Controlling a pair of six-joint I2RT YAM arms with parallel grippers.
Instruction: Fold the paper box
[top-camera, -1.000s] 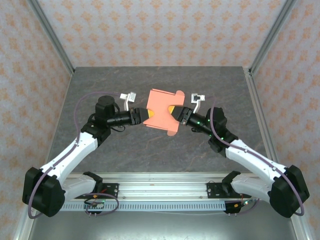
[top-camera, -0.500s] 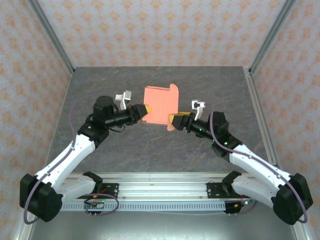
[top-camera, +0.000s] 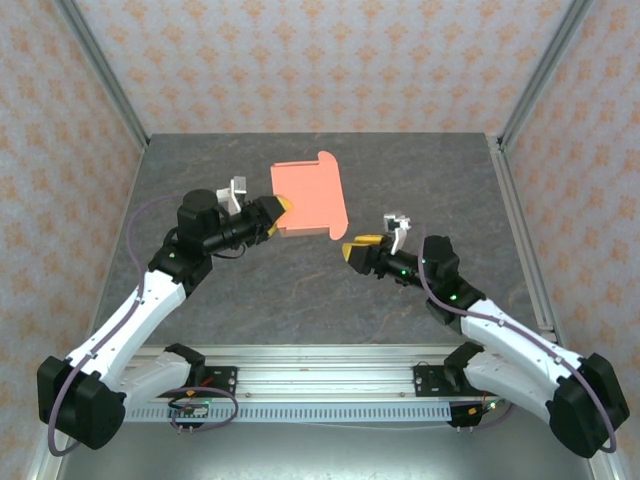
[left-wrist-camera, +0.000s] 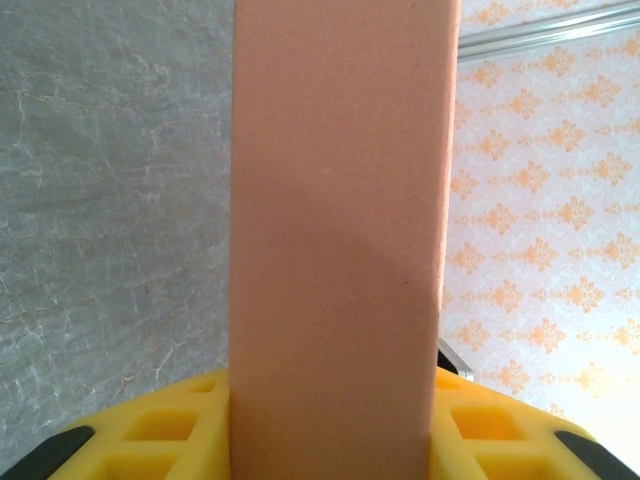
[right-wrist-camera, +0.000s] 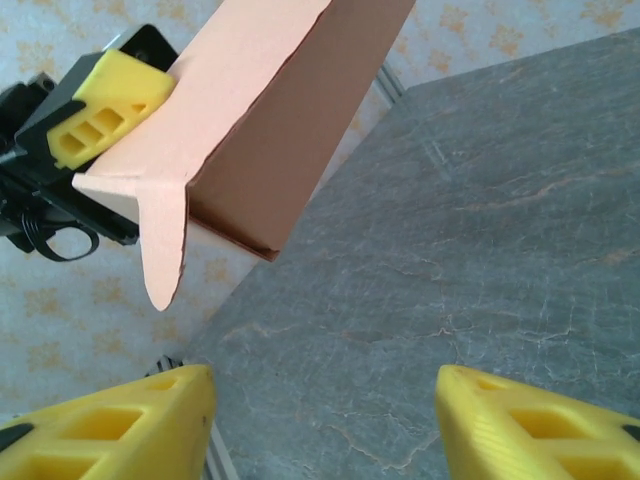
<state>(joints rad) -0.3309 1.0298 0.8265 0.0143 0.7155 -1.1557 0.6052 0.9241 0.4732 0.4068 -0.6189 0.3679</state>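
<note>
– Paper box (top-camera: 305, 197): where is it, and what holds it?
– Raised above the grey, stone-patterned worktop (top-camera: 250, 290), with its left edge pinched between the left fingers (top-camera: 283, 207). The right fingers (top-camera: 362, 241) are spread and empty, near it but not touching.
– What is it like?
– Thin matte salmon card, partly folded, with one rounded tab (right-wrist-camera: 162, 240) drooping. The right fingers would do best to take a flap close to a crease, gently, since such card probably dents easily.

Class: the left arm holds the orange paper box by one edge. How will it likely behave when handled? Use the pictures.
Probably light: the left pincer holds the paper box aloft by one edge without visible sag. Its thin, open walls could likely crush under a firm squeeze. Its loose tab may flex if pushed.
</note>
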